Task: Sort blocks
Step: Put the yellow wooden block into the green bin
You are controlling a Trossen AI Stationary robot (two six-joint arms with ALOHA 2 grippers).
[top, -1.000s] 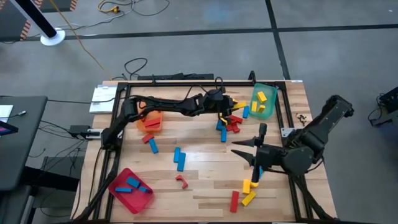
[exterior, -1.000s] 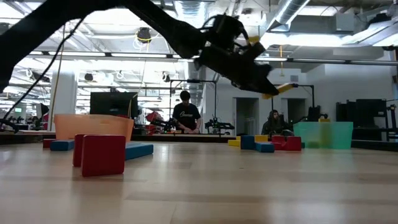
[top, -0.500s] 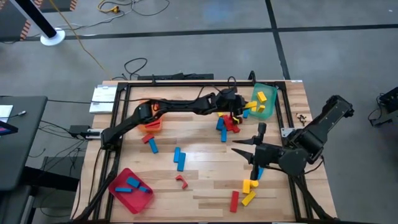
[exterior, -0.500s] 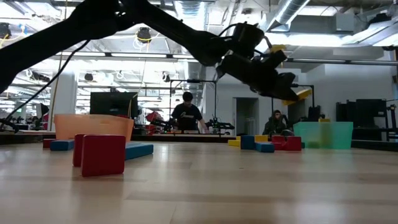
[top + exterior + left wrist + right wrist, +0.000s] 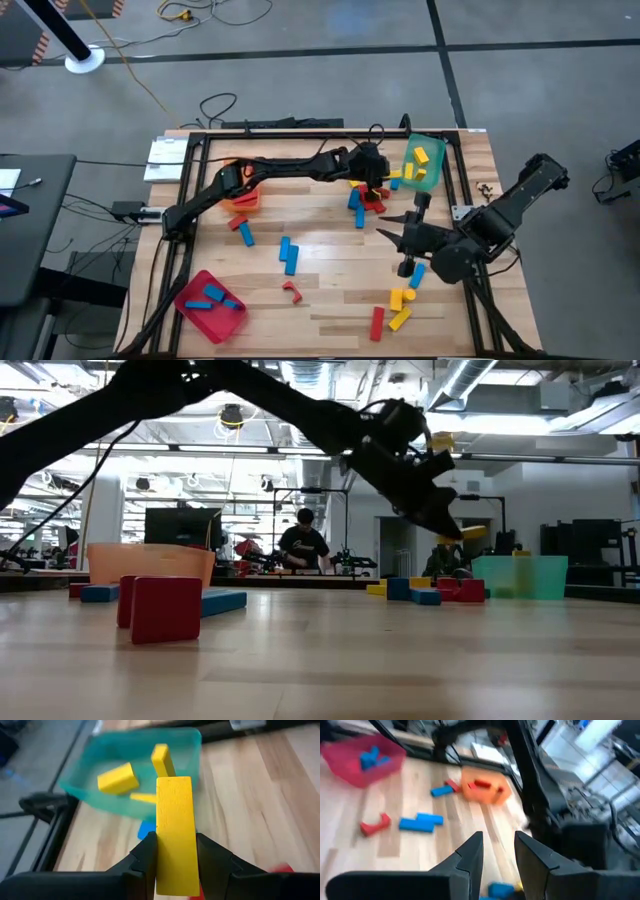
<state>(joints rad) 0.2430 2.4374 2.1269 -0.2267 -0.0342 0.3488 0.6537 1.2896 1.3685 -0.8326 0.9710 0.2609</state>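
My left gripper [image 5: 382, 174] reaches across the far side of the table and is shut on a yellow block [image 5: 174, 825], just left of the green tray [image 5: 424, 165]. That tray holds several yellow blocks [image 5: 118, 777]. In the low view the yellow block [image 5: 470, 532] pokes out beyond the gripper, well above the table. My right gripper [image 5: 498, 851] hangs above the table's right half, open, with nothing between its fingers. Loose red, blue and yellow blocks lie on the table, with a cluster [image 5: 368, 198] below my left gripper. My left gripper pinches the yellow block's two long sides [image 5: 175, 862] between its two fingers [image 5: 146, 856], at the block's near end. The fingers slant down from the table's left and lie along the block. The block sticks out ahead of them, lifted clear, just short of the green tray.
An orange tray [image 5: 240, 196] with red blocks stands at the far left. A red tray [image 5: 208, 304] with blue blocks stands at the near left corner. Loose blocks lie mid-table [image 5: 288, 255] and near the front right [image 5: 400, 308]. A black frame [image 5: 300, 130] runs around the table's edge.
My left gripper has carried the yellow block toward the table's right edge, up to the green tray, and tipped its front downward. My right gripper has sunk a little and rolled about its wrist above the table's right half.
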